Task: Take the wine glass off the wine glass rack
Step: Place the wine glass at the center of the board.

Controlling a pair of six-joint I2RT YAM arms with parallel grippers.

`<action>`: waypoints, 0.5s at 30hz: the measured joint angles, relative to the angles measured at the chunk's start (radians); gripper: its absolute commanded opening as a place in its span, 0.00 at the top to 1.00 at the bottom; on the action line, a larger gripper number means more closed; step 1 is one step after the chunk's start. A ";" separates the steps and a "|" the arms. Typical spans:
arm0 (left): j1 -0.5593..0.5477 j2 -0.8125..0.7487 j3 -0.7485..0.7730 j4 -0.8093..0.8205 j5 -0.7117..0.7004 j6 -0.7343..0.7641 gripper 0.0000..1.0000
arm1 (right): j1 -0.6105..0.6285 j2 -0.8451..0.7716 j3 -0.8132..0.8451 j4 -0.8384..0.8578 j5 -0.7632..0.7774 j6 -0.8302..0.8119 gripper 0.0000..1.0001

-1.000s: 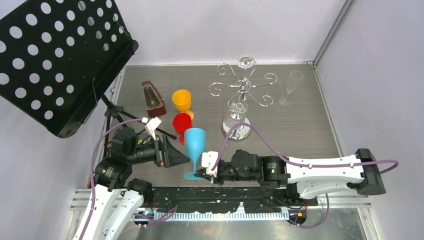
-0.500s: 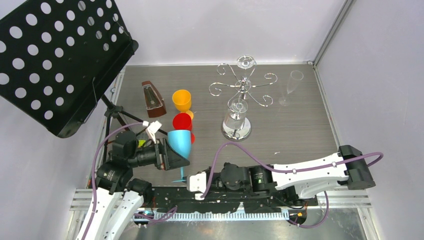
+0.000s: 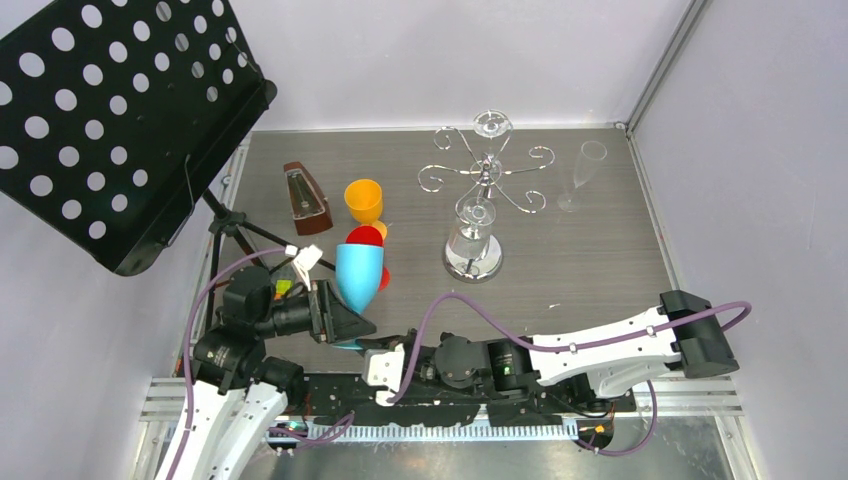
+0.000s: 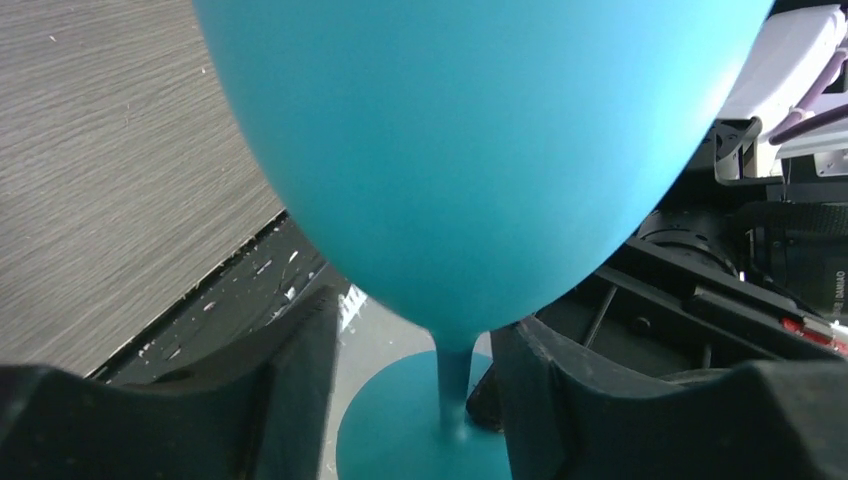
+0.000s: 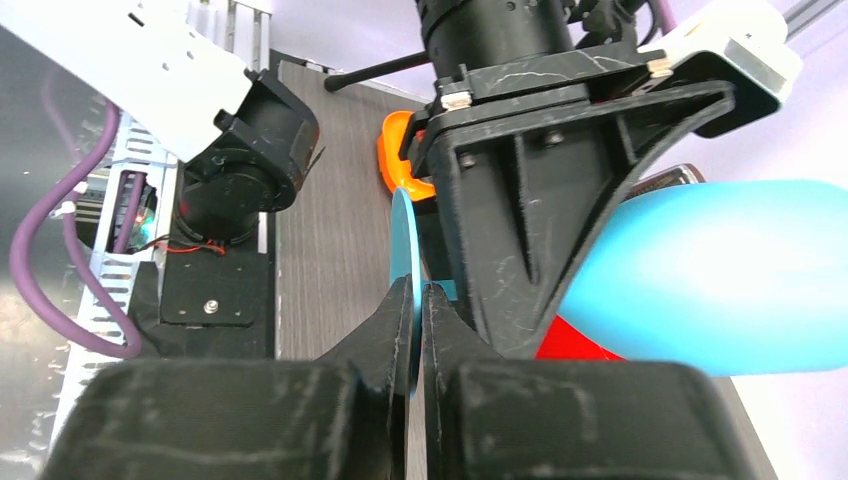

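Between the parted fingers of the left gripper (image 4: 418, 350) runs the stem of the blue wine glass (image 4: 480, 150), with a gap on either side and the bowl tilted out ahead of the jaws. Just under it, the right gripper (image 5: 418, 300) is clamped on the edge of the glass's foot disc. Well beyond both tools, farther up the table and off to their right, stands the wine glass rack (image 3: 487, 172), apart from the blue glass.

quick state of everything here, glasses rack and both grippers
blue wine glass: tilted, off the rack
right gripper: shut on its foot
left gripper: open around its stem
wine glass rack: upright, clear glass hanging on it
flute: upright
orange cup: upright
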 measured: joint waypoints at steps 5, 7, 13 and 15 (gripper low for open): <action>0.000 -0.010 -0.001 0.016 0.014 -0.017 0.73 | 0.006 0.002 0.002 0.031 0.037 -0.018 0.94; 0.000 -0.011 -0.001 0.024 0.021 -0.019 0.85 | 0.008 0.003 0.003 0.032 0.041 -0.018 0.94; 0.000 -0.011 -0.002 0.044 0.050 -0.036 1.00 | 0.008 0.016 0.004 0.028 0.048 -0.018 0.86; 0.000 -0.011 -0.005 0.047 0.052 -0.040 1.00 | 0.008 0.016 0.004 0.026 0.048 -0.013 0.73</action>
